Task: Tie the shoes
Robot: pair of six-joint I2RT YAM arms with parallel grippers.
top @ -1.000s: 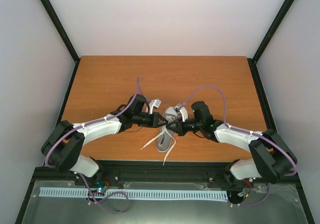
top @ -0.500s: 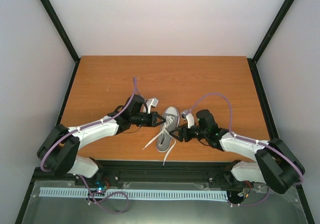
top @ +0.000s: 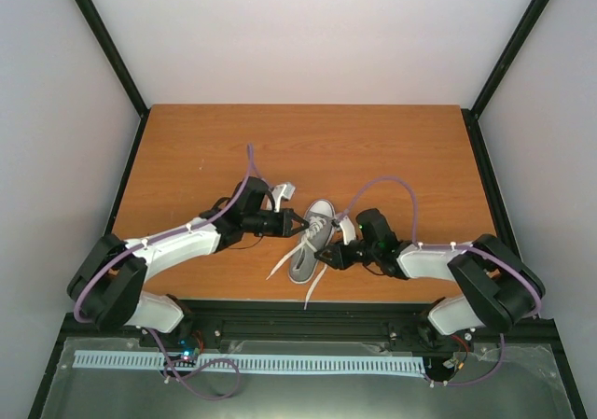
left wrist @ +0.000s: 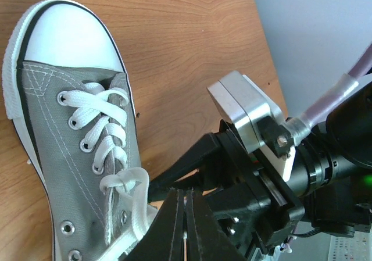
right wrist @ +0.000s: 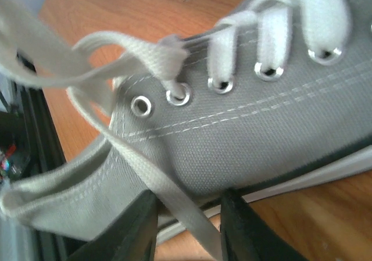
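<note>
While my right gripper [right wrist: 187, 207] sits spread around a lace [right wrist: 145, 172], I see the left gripper [left wrist: 185, 201] pressed together (tabletop [top: 308, 139] stretches toward twelve o'clock).

You see an orange-brown wooden table [top: 308, 144] filling the middle of the top view, with pale matte walls [top: 308, 27] behind it and on both sides. Black frame posts [top: 104, 41] slant through the upper corners. Along the bottom edge a white slotted strip [top: 308, 364] lies on a grey metal shelf [top: 93, 391]. The light is soft and even.
</note>
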